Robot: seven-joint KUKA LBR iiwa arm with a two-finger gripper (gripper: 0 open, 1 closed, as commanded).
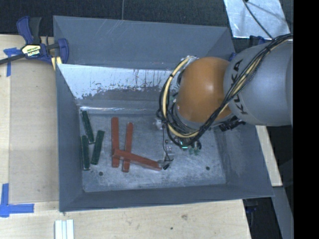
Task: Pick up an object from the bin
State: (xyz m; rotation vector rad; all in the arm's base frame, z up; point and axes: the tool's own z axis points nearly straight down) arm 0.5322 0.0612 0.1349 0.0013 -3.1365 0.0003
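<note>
My gripper (166, 161) hangs low in the middle of the bin floor, under the arm's orange cover. Its tip is at the right end of a red-brown stick (139, 160) that lies slanted across the floor. Whether it touches or grips that stick I cannot tell. Two more red-brown sticks stand side by side just left of it: one (115, 136) on the left and one (128, 143) on the right, both crossing the slanted stick's left end.
Three dark green sticks (87, 126) (97, 146) (85, 154) lie along the floor's left side, near the left wall. The arm and its cables cover part of the right half of the bin.
</note>
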